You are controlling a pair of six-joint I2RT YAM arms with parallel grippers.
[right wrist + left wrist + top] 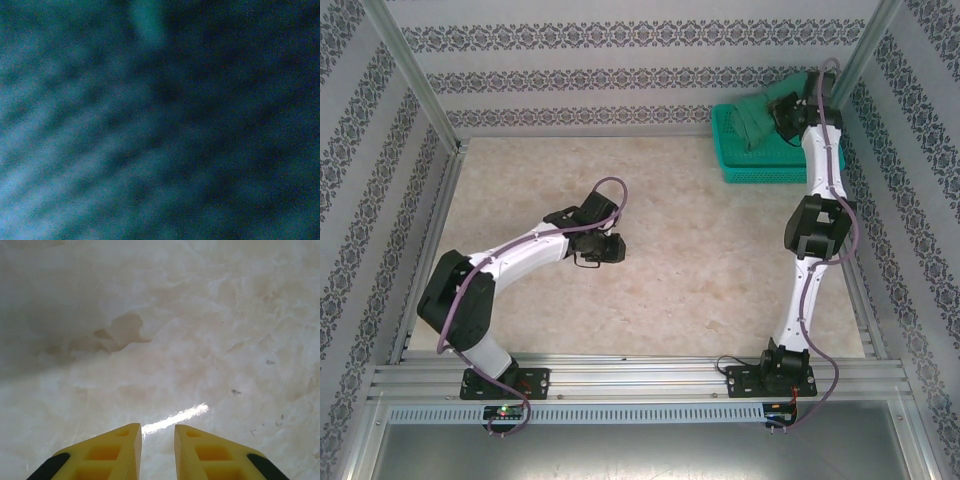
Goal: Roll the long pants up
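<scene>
Low in the left wrist view, the left gripper (156,435), with yellow wedge-shaped plastic fingers, is held just above the pale marbled beige tabletop (200,315). Its jaws are drawn nearly together, with a narrow slit left between them and nothing held. In the overhead view it is placed left of centre over bare surface, judged to be a waiting post where cloth can be spread and rolled. Farther off, toward the upper right of that view, the right arm is stretched across the table and the right gripper (786,112) is held over the teal plastic mesh basket (765,172) in the back corner. The long pants (752,120), dark green soft fabric trousers, hang from the gripper over that basket. From the right wrist a dark, blurred teal-green surface is seen very close, so how far those jaws are parted cannot be told. The basket's rim and the silver aluminium frame post (868,45) just beyond it are judged to hem in any lift.
</scene>
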